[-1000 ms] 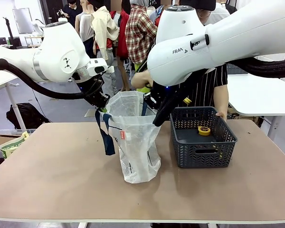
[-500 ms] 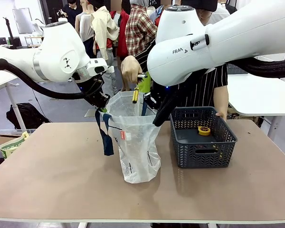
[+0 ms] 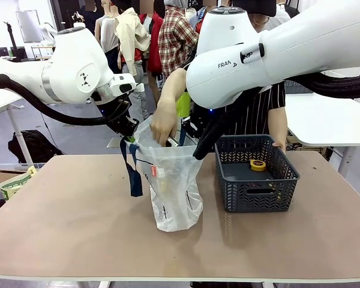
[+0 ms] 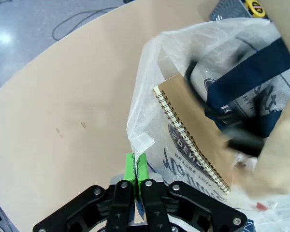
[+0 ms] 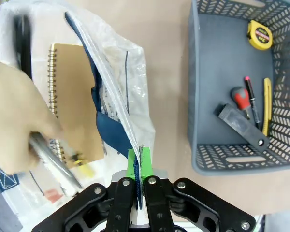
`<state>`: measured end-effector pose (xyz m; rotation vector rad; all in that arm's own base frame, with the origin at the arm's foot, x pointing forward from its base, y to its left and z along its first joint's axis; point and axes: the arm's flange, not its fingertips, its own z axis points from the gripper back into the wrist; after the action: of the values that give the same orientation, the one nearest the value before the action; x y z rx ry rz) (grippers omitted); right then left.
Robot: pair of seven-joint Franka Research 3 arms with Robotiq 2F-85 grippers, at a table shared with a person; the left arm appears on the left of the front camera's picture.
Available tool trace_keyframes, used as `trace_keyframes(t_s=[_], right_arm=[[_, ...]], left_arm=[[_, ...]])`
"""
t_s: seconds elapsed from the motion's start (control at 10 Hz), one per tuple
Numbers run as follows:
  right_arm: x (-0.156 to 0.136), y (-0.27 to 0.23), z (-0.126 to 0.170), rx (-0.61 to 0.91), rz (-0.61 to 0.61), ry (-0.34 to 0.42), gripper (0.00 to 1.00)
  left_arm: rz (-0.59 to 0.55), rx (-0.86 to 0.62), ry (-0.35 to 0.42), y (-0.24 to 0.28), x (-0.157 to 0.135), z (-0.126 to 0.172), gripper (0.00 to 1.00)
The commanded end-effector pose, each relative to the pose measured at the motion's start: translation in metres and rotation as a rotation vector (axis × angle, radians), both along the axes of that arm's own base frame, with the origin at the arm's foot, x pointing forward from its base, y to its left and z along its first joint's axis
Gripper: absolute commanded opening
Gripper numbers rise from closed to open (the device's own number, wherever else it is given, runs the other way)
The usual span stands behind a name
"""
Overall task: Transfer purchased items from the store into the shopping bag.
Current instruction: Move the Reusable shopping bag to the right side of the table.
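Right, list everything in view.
bag: one, translucent white with navy handles, table centre
notebook: one, brown spiral, inside bag
basket: one, dark grey, right of bag
tape measure: one, yellow, in basket
red-handled tool: one, in basket
pen: one, black, in basket
stick: one, yellow, in basket
bar: one, dark, in basket
table: one, tan
hand: one, person's, at bag mouth
left pincer: black with green pads, shut on bag rim
right pincer: same, shut on opposite rim

The shopping bag (image 3: pixel 177 192) is standing at the middle of the table (image 3: pixel 66 222), with the basket (image 3: pixel 258 195) sitting just to its right. A tape measure (image 3: pixel 258 164) is lying in the basket, toward its far side. A spiral notebook (image 5: pixel 79 82) is standing inside the bag, and a person's hand (image 3: pixel 163 125) is hovering in its mouth.
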<state>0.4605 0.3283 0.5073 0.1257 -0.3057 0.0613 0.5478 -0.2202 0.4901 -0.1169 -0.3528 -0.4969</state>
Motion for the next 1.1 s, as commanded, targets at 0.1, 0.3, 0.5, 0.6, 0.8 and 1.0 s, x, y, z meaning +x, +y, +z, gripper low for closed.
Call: trace_keyframes(t_s=[0.1, 0.3, 0.5, 0.6, 0.8, 1.0], right_arm=[[-0.0017, -0.0027, -0.0005, 0.008, -0.011, -0.011, 0.0], [-0.0017, -0.0027, -0.0005, 0.008, -0.011, -0.011, 0.0], [-0.0017, -0.0027, -0.0005, 0.008, -0.011, -0.011, 0.0], [-0.0017, -0.0027, -0.0005, 0.008, -0.011, -0.011, 0.0], [-0.0017, -0.0027, -0.0005, 0.008, -0.011, -0.011, 0.0], [-0.0017, -0.0027, -0.0005, 0.008, -0.011, -0.011, 0.0]], left_arm=[[0.003, 0.0, -0.002, 0.0014, 0.0002, 0.0012, 0.0], [0.003, 0.0, -0.002, 0.0014, 0.0002, 0.0012, 0.0], [0.003, 0.0, -0.002, 0.0014, 0.0002, 0.0012, 0.0], [0.003, 0.0, -0.002, 0.0014, 0.0002, 0.0012, 0.0], [0.003, 0.0, -0.002, 0.0014, 0.0002, 0.0012, 0.0], [0.003, 0.0, -0.002, 0.0014, 0.0002, 0.0012, 0.0]])
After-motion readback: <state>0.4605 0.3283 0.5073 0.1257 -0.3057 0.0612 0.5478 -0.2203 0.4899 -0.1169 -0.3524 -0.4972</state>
